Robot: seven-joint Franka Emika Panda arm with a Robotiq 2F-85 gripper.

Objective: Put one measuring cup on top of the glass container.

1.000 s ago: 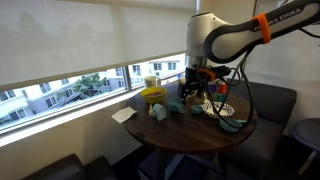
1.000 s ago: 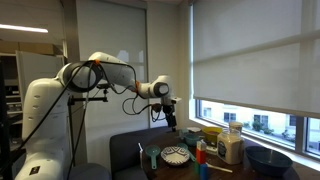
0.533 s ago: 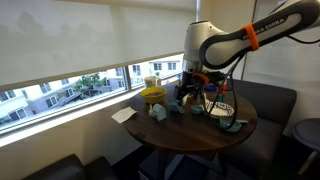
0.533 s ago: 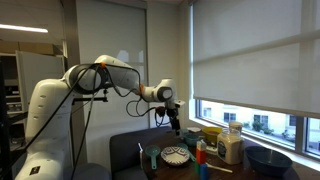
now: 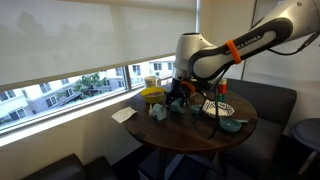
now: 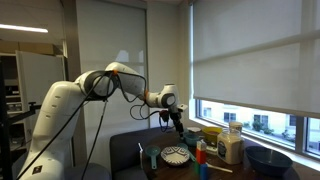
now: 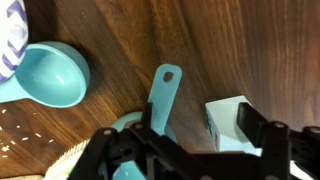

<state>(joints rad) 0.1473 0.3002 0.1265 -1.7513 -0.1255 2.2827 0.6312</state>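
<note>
Teal plastic down on dark, streaky wood, smooth and glossy against the grain of the round worktop (image 7: pixel 240 50). Close in on the wrist view: measuring cup (image 7: pixel 164 92) lying flat on the wood, long flat handle with a slotted hole at its tip, rounded bowl end tucked under the black tool (image 7: pixel 190 140). Spread wide, that tool, pinching nothing, hanging just over the cup with one blocky finger (image 7: pixel 262 128) beside a small white-and-teal block (image 7: pixel 225 118). Up in the corner, another teal cup (image 7: pixel 55 75), rounder and deeper, glossy inside, well clear of the tool. Out wide in an exterior view: white arm (image 5: pixel 205 55) with an orange band, bent low over a cluster of small teal pieces. Just beside them, a yellow bowl (image 5: pixel 152 95); nearer the worktop's edge, a wider teal bowl (image 5: pixel 232 125); on the window side, a flat white paper (image 5: pixel 123 115). And over in an exterior view, the glass container (image 6: pixel 231 147) — tall, clear, cylindrical, tan filling inside — upright on the worktop, well apart from the tool, with a round patterned plate (image 6: pixel 176 155) low in front of the tool.
</note>
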